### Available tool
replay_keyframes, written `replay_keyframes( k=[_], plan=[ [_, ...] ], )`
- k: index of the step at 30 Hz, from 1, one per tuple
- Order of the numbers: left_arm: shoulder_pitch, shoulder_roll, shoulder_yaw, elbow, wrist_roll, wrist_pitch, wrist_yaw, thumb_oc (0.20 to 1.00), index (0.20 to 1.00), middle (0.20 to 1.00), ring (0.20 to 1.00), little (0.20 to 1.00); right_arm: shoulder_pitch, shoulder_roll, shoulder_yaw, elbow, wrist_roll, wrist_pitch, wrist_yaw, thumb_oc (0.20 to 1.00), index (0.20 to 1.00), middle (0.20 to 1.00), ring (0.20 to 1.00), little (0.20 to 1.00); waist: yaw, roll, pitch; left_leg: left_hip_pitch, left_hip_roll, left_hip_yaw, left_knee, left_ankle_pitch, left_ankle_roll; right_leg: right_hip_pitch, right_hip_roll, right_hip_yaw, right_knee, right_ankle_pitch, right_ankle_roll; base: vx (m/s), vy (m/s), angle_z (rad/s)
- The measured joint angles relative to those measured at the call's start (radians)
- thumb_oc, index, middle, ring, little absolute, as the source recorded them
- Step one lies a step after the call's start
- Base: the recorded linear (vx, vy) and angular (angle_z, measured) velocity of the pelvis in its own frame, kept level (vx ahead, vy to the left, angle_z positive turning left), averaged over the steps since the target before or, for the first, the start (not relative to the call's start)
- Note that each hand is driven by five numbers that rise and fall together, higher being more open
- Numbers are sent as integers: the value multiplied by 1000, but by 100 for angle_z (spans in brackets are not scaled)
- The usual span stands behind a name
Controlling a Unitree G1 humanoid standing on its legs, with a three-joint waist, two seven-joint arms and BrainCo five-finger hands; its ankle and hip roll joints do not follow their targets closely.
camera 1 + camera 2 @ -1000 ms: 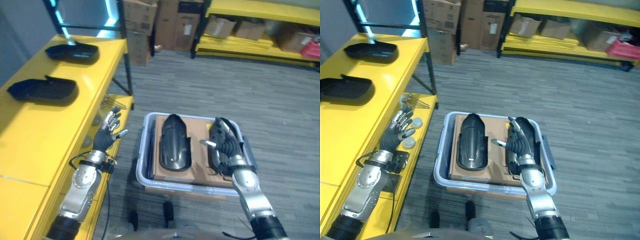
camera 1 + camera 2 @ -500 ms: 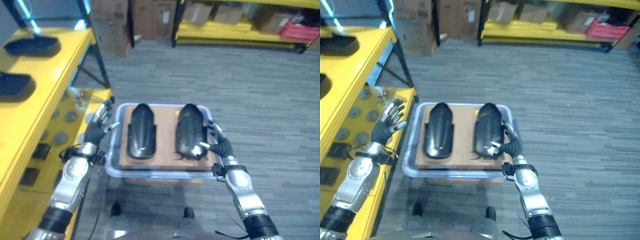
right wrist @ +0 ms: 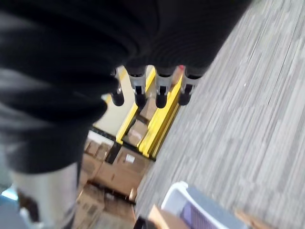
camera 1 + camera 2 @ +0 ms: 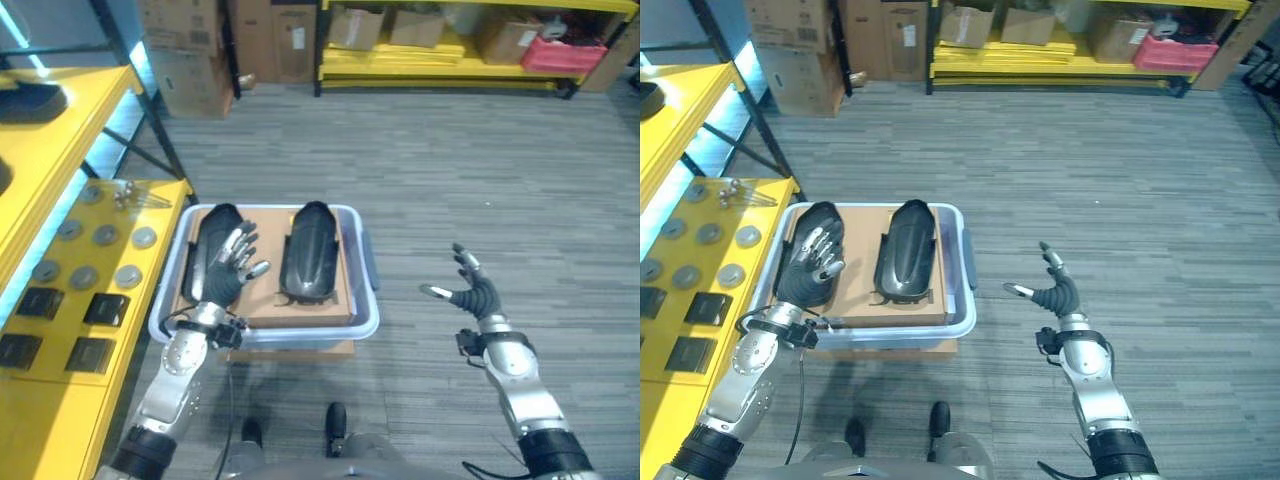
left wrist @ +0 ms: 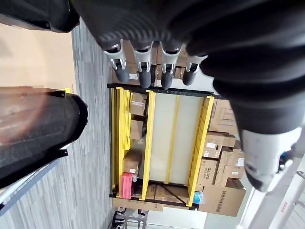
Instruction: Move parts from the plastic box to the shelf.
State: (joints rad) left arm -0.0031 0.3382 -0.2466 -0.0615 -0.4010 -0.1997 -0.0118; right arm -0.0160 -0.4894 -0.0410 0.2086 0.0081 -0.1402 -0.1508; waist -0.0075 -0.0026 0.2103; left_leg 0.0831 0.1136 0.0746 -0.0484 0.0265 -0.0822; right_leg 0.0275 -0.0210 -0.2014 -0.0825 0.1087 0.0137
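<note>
Both empty: left hand (image 4: pixel 228 272) splayed, seemingly above a part (image 4: pixel 309 250); right hand (image 4: pixel 470 292) spread.

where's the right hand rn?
In the eye views, the right hand hangs open over bare floor, off to the right of the plastic box, holding nothing.

Black parts (image 4: pixel 309 250), yellow shelf (image 4: pixel 60 290)

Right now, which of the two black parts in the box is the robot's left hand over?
The black part on the shelf side of the plastic box. The left robot hand hovers open over it; the other black part lies uncovered beside it.
</note>
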Motion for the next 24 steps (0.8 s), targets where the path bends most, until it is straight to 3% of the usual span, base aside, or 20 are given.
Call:
replay_keyframes(
  k=[1, 4, 9, 18, 24],
  plan=[
    [-13, 5, -9, 1, 0, 3, -8, 1000, 1000, 1000, 1000, 1000, -8, 0, -16, 45, -4, 10, -12, 1000, 1000, 1000, 1000, 1000, -4, 6, 1, -10, -2, -18, -7, -3, -5, 3, -8, -20, 0, 2, 10, 8, 100, 41],
    [-13, 31, -12, -3, -9, 3, -17, 1000, 1000, 1000, 1000, 1000, -61, 5, 30, 125, -16, 20, -40, 1000, 1000, 1000, 1000, 1000, 37, -4, 1, -35, -58, -21, -23, 18, 35, -33, -62, -14, -7, 22, 45, -65, 74, 18],
    [-17, 57, -23, -4, -11, 5, -17, 1000, 1000, 1000, 1000, 1000, -186, 13, 88, 173, -41, 37, -77, 1000, 1000, 1000, 1000, 1000, 62, -7, 8, -124, -100, -25, -30, 58, 61, -126, -103, -6, -7, 69, 59, -80, 40, 9],
    [-96, 62, -74, -2, -31, 4, -7, 1000, 1000, 1000, 1000, 1000, -365, 3, 117, 206, -171, 66, -225, 1000, 1000, 1000, 1000, 1000, 69, -6, 111, -220, -96, -50, -30, 92, 54, -208, -97, -30, -1, 94, 50, -53, 21, 8],
    [-161, 57, -117, 13, -73, -2, 26, 1000, 1000, 1000, 1000, 1000, -473, -35, 156, 340, -211, 103, -288, 1000, 1000, 1000, 1000, 1000, 68, 9, 151, -261, -95, -50, -30, 98, 51, -250, -95, -30, -1, 99, 48, -6, 4, 0]
  ],
)
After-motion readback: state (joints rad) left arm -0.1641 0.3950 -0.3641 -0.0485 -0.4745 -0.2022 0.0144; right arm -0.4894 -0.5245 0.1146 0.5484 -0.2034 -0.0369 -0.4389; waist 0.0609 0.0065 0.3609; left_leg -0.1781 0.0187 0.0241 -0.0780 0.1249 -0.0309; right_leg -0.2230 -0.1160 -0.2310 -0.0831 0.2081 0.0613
